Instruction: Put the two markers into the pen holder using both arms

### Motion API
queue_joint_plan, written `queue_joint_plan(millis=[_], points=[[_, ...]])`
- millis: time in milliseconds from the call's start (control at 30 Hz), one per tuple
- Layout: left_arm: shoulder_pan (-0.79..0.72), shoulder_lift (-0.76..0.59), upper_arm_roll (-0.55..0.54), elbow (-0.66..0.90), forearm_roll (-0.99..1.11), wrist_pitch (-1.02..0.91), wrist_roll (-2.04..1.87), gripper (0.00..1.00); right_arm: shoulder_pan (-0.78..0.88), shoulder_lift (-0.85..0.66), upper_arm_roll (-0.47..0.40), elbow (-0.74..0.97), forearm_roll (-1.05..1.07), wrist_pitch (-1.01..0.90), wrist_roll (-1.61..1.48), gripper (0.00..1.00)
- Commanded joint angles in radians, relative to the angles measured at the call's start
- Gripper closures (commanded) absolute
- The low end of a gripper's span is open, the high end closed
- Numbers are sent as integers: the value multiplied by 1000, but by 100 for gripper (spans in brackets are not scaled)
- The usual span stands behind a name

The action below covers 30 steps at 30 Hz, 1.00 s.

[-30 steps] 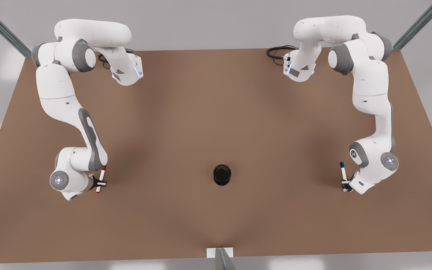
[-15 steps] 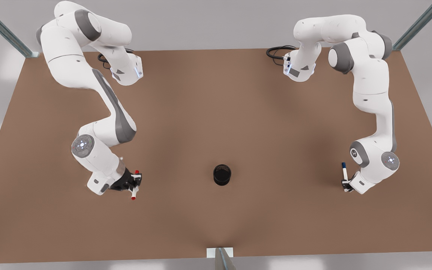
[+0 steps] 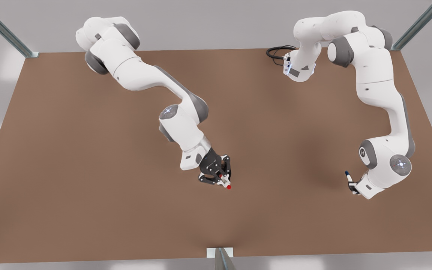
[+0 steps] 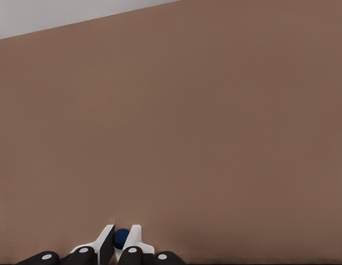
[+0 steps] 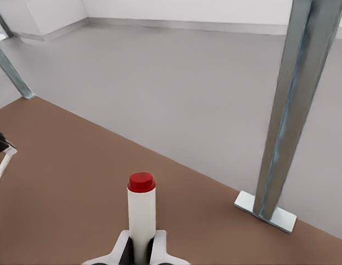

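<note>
The red-capped marker [image 3: 226, 184] [image 5: 142, 212] is clamped in my right gripper [image 3: 221, 179] [image 5: 142, 249], which hovers over the middle of the table, red end pointing toward the front edge. The pen holder is hidden beneath that gripper. On the front view's right, my left gripper [image 3: 353, 186] [image 4: 121, 245] is shut on the blue-capped marker [image 3: 348, 175] [image 4: 121, 238] and holds it low over the table, close to upright. In the right wrist view, the left gripper [image 5: 1, 148] appears small and far off.
The brown table [image 3: 88, 187] spreads wide around both arms. A metal post [image 3: 221, 258] [image 5: 287, 110] stands on a white foot at the middle of the front edge. Slanted posts rise at the back corners. A black cable [image 3: 276, 50] loops by one arm's base.
My right arm has swung the red marker from the front view's left to the table's middle, over where the pen holder stood in sight. My left arm lifted the blue marker slightly and tilted it upright.
</note>
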<state>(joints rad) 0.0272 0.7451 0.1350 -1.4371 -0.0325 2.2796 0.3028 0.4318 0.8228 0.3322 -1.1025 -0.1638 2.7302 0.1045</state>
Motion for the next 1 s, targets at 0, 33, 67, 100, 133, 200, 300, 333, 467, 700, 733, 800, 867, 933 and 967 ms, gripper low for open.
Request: queue_joint_plan(millis=[0, 33, 67, 100, 133, 200, 300, 333, 467, 700, 733, 800, 867, 933, 967], points=[[-3, -9, 0, 1, 5, -85, -102, 79, 21, 6, -4, 0, -8, 62, 109, 79], [-7, -15, 0, 3, 3, -97, -117, 79, 36, 9, -13, -5, -16, 75, 130, 79], [-7, -23, 0, 3, 3, -98, -133, 79, 45, 30, -22, -13, -28, 124, 133, 79], [-9, -30, -2, 3, 0, -98, -137, 79, 51, 48, -36, -13, -28, 151, 133, 79], [-9, -46, -5, 10, -1, -97, -137, 79, 74, 67, -64, -14, -28, 177, 133, 79], [-7, -78, -6, 18, -69, -97, -137, 79, 102, 90, -105, -54, -29, 239, 133, 79], [-9, -122, -51, 44, -128, -97, -182, 79, 101, 84, -111, -151, -34, 305, 132, 79], [-23, -133, -51, 46, -199, -95, -182, 79, 97, 81, -111, -185, -39, 327, 132, 79], [-52, -207, -110, 35, -207, -123, -177, 79, 82, 30, -108, -346, -37, 464, 130, 0], [-266, -222, -158, 43, -245, -149, -407, 79, -268, -557, -153, -381, -28, -711, 135, 0], [-286, -221, -179, 43, -283, -149, -468, 79, -281, -651, -228, -533, 36, -759, 109, 0], [-354, -213, -178, 78, -279, -115, -504, 79, -327, -524, -246, -279, 90, -1133, 72, 0], [-429, -199, -175, 81, -270, 12, -622, 79, -327, -505, -335, -244, 162, -1155, -15, 0], [-489, -159, -173, 84, -268, 152, -735, 79, -323, -491, -338, -198, 161, -1158, -25, 0], [-506, -148, -173, 87, -270, 190, -786, 79, -320, -493, -341, -197, 156, -1149, -19, 0]])
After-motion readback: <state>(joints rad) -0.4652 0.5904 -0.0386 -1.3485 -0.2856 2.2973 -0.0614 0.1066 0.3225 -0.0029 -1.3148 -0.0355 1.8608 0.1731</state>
